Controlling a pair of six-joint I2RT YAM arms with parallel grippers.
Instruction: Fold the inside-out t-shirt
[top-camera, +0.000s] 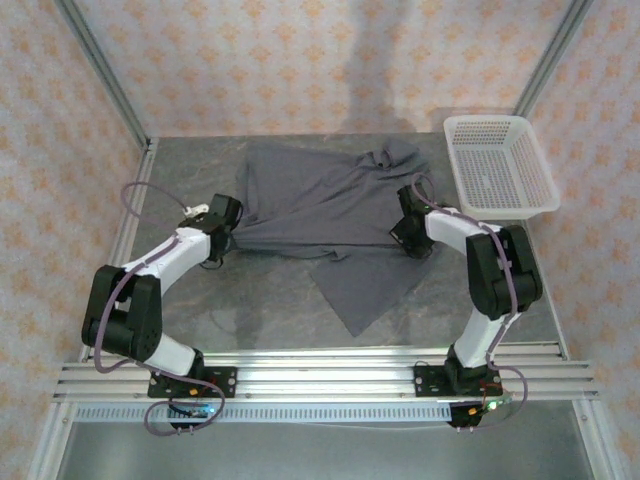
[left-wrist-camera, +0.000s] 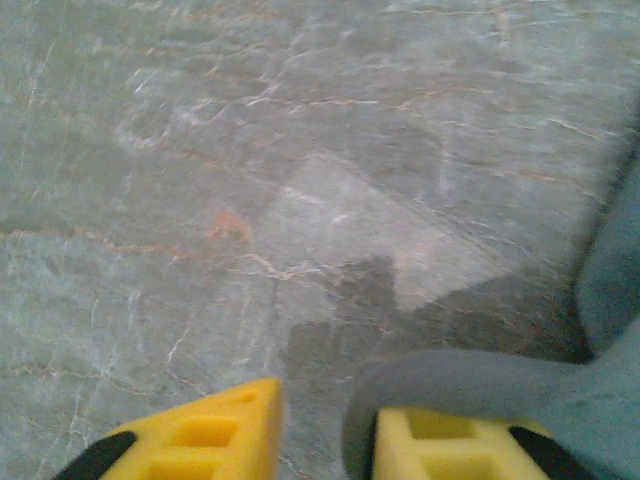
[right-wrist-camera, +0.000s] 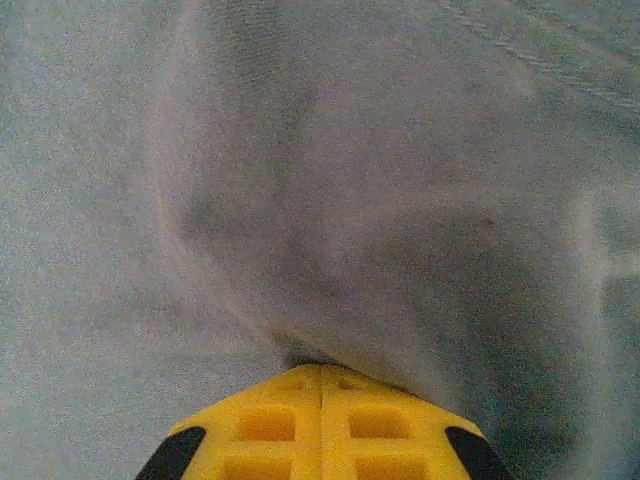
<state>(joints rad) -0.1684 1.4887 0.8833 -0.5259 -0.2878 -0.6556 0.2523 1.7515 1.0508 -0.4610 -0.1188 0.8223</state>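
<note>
The inside-out t-shirt (top-camera: 320, 200) lies dark slate-grey and rumpled across the middle of the grey table, with one flap pointing toward the near edge. My left gripper (top-camera: 228, 222) is at the shirt's left edge. In the left wrist view the left gripper (left-wrist-camera: 325, 412) stands open with bare table in the gap, and a rolled edge of the t-shirt (left-wrist-camera: 470, 385) is draped over its right finger. My right gripper (top-camera: 405, 238) is on the shirt's right part. In the right wrist view the right gripper (right-wrist-camera: 320, 368) is shut, and a ridge of the t-shirt (right-wrist-camera: 350, 200) rises from its tips.
A white mesh basket (top-camera: 485, 122) stands at the back right, just beyond the shirt. Bare table (top-camera: 260, 300) shows in front of the shirt and on its left. Aluminium rails (top-camera: 320, 365) run along the near edge, and slanted frame posts (top-camera: 110, 80) flank the back corners.
</note>
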